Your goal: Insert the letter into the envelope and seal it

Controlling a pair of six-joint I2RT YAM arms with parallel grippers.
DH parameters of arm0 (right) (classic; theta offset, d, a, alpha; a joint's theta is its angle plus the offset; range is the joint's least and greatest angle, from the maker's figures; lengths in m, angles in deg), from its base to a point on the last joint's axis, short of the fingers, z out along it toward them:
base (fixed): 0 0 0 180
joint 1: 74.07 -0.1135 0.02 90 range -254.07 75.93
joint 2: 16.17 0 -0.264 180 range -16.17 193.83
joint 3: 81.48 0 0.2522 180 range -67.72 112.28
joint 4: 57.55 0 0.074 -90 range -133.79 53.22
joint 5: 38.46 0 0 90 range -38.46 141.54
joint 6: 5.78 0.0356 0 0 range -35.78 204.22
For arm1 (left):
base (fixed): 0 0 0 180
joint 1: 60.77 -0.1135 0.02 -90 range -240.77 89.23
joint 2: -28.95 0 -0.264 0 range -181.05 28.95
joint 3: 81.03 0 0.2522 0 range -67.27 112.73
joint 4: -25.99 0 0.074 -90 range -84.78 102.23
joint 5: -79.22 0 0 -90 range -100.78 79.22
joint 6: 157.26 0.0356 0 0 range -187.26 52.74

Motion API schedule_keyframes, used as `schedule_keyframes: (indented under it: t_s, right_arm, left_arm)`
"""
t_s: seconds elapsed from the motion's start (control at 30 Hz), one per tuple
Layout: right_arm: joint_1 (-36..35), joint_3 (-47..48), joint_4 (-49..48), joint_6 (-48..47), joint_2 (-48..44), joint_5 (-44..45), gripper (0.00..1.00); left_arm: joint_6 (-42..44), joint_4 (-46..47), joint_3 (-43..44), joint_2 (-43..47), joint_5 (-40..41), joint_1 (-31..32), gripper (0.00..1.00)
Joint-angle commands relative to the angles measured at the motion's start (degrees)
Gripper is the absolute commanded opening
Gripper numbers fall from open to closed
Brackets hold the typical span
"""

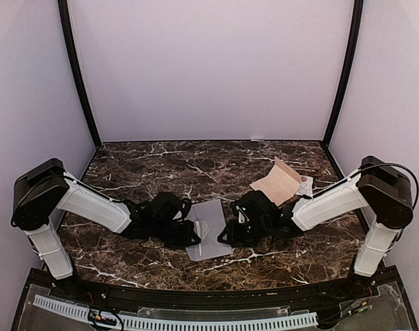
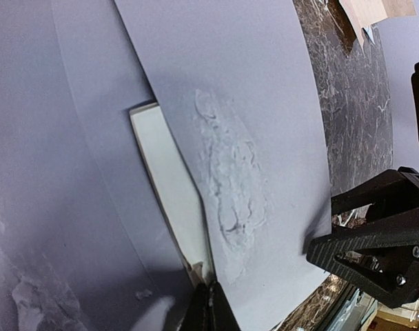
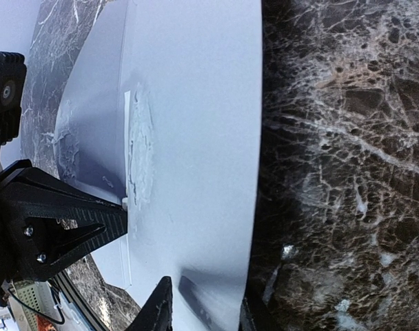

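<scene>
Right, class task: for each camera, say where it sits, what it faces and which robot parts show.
Top external: above and behind the bases, looking down at the table; left arm and right arm show.
Left wrist: on the left arm, facing the envelope past the left gripper.
Right wrist: on the right arm, facing the envelope past the right gripper.
Shared: both wrist views show the envelope.

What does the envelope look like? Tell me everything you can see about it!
The envelope is a flat grey-lavender paper rectangle lying on the dark marble table. A rough, whitish scuffed patch marks its face, and a thin white strip peeks from under one layer. The left gripper, shut, has its tip partway along that strip. The right gripper holds its jaws apart over one edge; whether it touches is unclear.
</scene>
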Motion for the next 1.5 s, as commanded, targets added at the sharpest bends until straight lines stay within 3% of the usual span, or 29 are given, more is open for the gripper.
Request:
schedule_keyframes:
  t_s: [0.0, 0.2, 0.37, 0.57, 0.67, 0.83, 1.03, 1.27, 1.47]
  right_arm:
    - [-1.4, 0.9, 1.2, -0.4, 0.8, 0.0, 0.29]
    - [-1.3, 2.0, 5.6, -2.1, -2.2, 3.7, 0.4]
    - [-1.2, 3.8, 13.5, -5.0, -5.7, 10.2, 0.58]
    - [-1.1, 7.5, 24.1, -9.9, -10.4, 19.2, 0.72]
    - [-0.2, 10.0, 28.9, -12.5, -12.5, 22.8, 0.74]
    - [3.5, 11.3, 34.3, -16.1, -15.3, 26.8, 0.82]
    - [13.3, 12.5, 37.5, -22.4, -17.5, 27.5, 0.88]
    - [26.1, 14.4, 36.3, -29.9, -18.0, 23.5, 0.93]
    - [34.5, 9.3, 28.3, -35.2, -21.5, 15.4, 0.97]
  left_arm:
    - [0.2, 0.7, -1.0, -0.3, -0.4, 0.5, 0.02]
    - [2.9, -3.5, -0.8, 5.5, 4.3, 0.4, 0.12]
    - [7.0, -9.0, 0.7, 12.9, 9.7, 0.4, 0.36]
    - [14.6, -18.3, 5.3, 18.7, 10.9, -0.9, 0.63]
    - [18.6, -24.2, 8.6, 20.7, 9.2, -3.6, 0.78]
    - [26.6, -31.4, 12.4, 23.7, 2.0, -14.1, 0.85]
    - [35.8, -36.4, 15.9, 25.7, -2.0, -27.6, 0.88]
    - [38.3, -31.7, 11.6, 30.0, -7.3, -46.8, 0.9]
    - [39.9, -30.1, 8.2, 32.8, -4.3, -53.5, 0.9]
